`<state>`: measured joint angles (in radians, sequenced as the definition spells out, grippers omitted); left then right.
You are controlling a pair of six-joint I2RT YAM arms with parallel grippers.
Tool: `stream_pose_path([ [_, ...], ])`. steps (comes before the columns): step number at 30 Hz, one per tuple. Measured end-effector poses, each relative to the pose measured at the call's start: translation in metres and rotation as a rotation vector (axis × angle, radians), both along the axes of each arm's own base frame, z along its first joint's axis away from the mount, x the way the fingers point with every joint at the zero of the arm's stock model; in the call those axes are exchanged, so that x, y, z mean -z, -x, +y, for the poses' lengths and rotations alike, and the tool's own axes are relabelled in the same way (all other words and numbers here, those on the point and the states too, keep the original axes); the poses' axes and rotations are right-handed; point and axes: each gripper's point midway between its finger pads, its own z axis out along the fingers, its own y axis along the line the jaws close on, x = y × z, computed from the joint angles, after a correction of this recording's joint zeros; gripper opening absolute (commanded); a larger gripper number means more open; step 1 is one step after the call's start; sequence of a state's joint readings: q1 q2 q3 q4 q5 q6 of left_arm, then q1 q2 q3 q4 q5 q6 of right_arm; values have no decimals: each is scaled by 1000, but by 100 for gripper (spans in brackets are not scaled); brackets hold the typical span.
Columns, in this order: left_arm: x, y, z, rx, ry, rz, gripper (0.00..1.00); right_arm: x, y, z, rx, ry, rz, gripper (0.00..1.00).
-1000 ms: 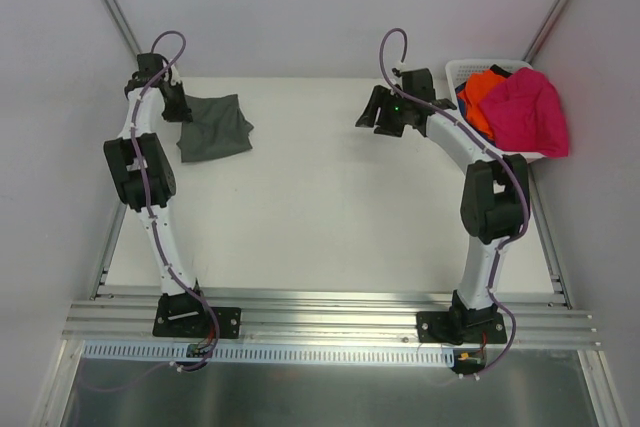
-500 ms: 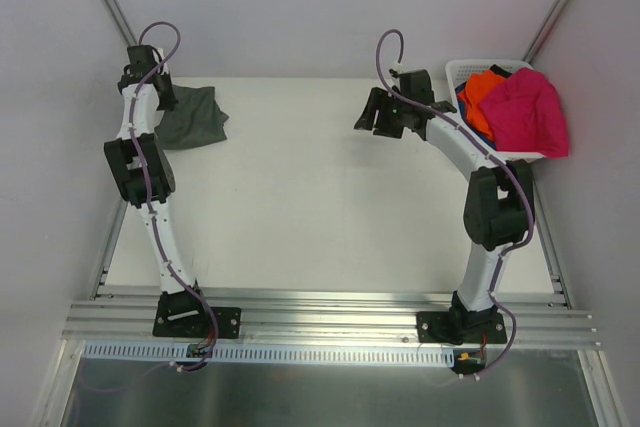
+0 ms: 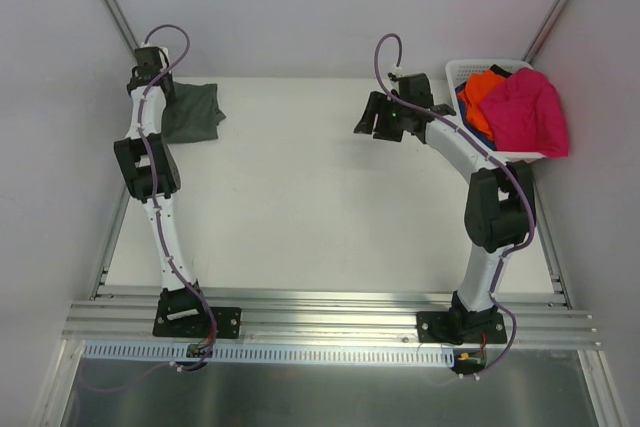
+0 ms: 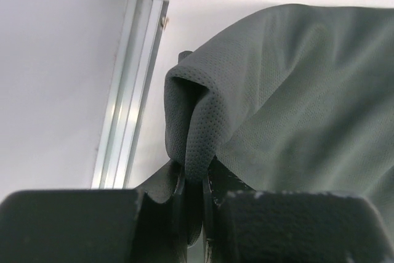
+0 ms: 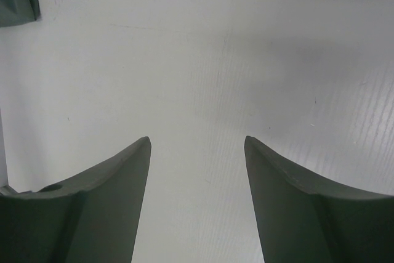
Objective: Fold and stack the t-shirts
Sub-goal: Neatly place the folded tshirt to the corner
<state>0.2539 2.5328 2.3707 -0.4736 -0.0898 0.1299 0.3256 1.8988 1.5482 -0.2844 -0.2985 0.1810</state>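
1. The left claw (image 4: 196,182), pressed together, pinches a bunched edge of the folded dark grey-green cloth t-shirt (image 3: 192,114), which lies at the far-left corner of the white counter (image 3: 330,207).
2. The right claw (image 5: 196,143), spread and empty, hovers over bare counter.
3. Step, as judged: parking the folded shirt. The next move calls for release, then fetching the magenta-pink t-shirt (image 3: 530,112) from the white plastic lattice basket (image 3: 460,68).
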Motion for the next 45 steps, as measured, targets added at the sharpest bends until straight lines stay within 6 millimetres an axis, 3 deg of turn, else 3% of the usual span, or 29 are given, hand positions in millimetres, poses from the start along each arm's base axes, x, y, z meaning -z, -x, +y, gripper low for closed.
stream_pose_path([
  [6, -14, -20, -5, 25, -59, -60, 0, 2, 5, -2, 0, 6, 5, 66],
  [12, -6, -31, -9, 34, -84, -76, 0, 0, 6, -2, -1, 9, -1, 66],
  [18, 4, -29, -4, 17, -95, -60, 0, 0, 8, 3, -14, 12, -4, 66],
  [30, 3, -27, 7, -18, -127, -56, 0, 1, 12, 11, -30, 28, -12, 66],
  [38, 3, -24, 25, -46, -153, -57, 1, 1, 12, 11, -32, 32, -15, 66],
  [39, 4, -24, 26, -46, -153, -56, 6, 1, 12, 11, -32, 33, -16, 66],
  [41, 6, -23, 30, -48, -158, -53, 31, 1, 12, 11, -34, 35, -17, 66],
  [44, 8, -24, 31, -51, -159, -56, 44, 2, 12, 11, -35, 37, -19, 66],
  [45, 8, -25, 31, -50, -159, -56, 45, 2, 12, 12, -36, 38, -19, 66],
])
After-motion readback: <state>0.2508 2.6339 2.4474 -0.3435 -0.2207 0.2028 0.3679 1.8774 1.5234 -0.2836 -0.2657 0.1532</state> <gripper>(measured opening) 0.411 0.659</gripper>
